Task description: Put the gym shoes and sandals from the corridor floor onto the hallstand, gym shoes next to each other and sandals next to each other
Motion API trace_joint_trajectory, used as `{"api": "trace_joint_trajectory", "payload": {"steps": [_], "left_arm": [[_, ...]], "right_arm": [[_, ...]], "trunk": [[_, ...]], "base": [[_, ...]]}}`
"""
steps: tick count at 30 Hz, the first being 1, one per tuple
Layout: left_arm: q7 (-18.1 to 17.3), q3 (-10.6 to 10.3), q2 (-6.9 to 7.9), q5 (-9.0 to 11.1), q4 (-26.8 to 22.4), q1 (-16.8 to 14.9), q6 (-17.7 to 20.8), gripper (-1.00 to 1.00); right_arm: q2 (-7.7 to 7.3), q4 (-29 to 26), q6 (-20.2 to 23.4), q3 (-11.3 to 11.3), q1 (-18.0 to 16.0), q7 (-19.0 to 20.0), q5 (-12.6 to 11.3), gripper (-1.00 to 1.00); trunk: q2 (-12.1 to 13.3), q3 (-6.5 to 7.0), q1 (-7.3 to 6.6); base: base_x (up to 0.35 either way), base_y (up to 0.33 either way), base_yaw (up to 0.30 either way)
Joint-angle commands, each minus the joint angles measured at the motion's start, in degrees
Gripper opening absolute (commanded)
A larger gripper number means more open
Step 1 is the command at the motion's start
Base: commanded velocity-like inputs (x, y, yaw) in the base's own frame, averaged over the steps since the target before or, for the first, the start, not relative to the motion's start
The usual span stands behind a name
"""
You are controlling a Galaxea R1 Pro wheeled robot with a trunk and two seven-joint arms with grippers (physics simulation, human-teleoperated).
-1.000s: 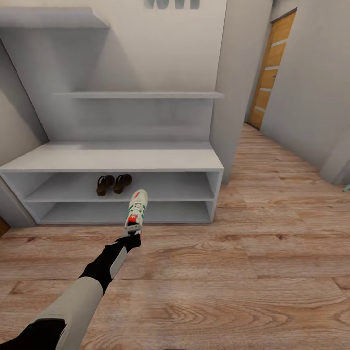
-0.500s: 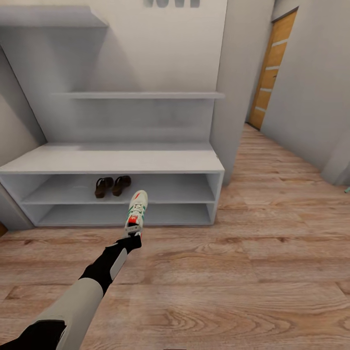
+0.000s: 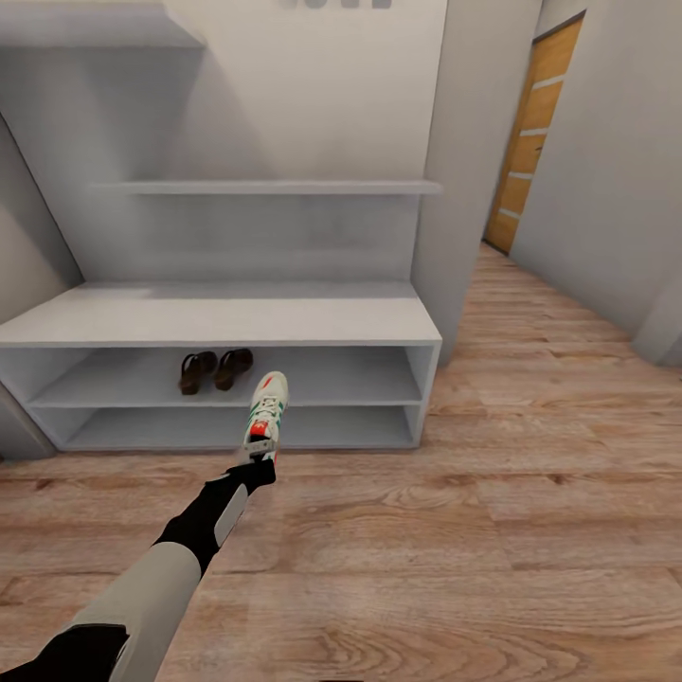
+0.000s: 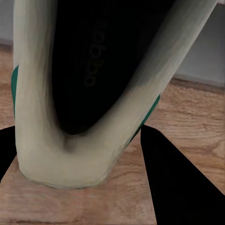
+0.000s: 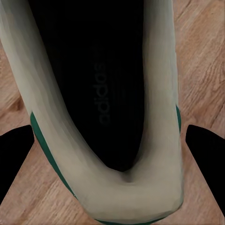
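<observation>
now a gym shoe [image 3: 266, 414] is held out by the left end effector [image 3: 258, 461] before the hallstand [image 3: 227, 317].
its heel is pinched at the fingertips, toe toward the rack, above the corridor floor [image 3: 493, 530]. both sandals [image 3: 213, 368] are set side by side on the upper tier. a second gym shoe [image 5: 103, 108] is gripped by the right end effector [image 5: 112, 154].

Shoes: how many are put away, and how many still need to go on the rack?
Both sandals sit side by side on the rack. The left gripper holds one sneaker in front of the rack, and the right gripper holds the other sneaker. Both sneakers still need to go on the rack, next to each other.
</observation>
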Motion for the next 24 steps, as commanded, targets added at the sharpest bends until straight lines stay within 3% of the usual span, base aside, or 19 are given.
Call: {"api": "trace_joint_trajectory", "payload": {"steps": [1,8,17,24], "left_arm": [[0.19,0.1,-0.03,0.53,-0.12,-0.01,0.34,-1.0],[0.19,0.1,-0.03,0.51,-0.12,-0.01,0.38,-1.0],[0.19,0.1,-0.03,0.55,-0.12,-0.01,0.42,-1.0],[0.19,0.1,-0.03,0.56,-0.12,-0.01,0.43,-1.0]], "right_arm": [[0.02,-0.04,0.34,-0.4,-0.06,0.18,-0.02,-1.0],[0.02,-0.03,-0.16,-0.4,-0.06,0.06,-0.02,-1.0],[0.11,-0.03,-0.33,-0.4,-0.06,0.24,-0.02,-1.0],[0.08,-0.03,-0.31,-0.48,-0.06,0.24,-0.02,-1.0]], "trunk": [[-0.02,-0.05,0.02],[-0.02,-0.05,0.02],[-0.02,-0.05,0.02],[-0.02,-0.05,0.02]], "base": [[0.314,0.0,0.0],[0.312,0.0,0.0],[0.056,0.0,0.0],[0.27,0.0,0.0]]}}
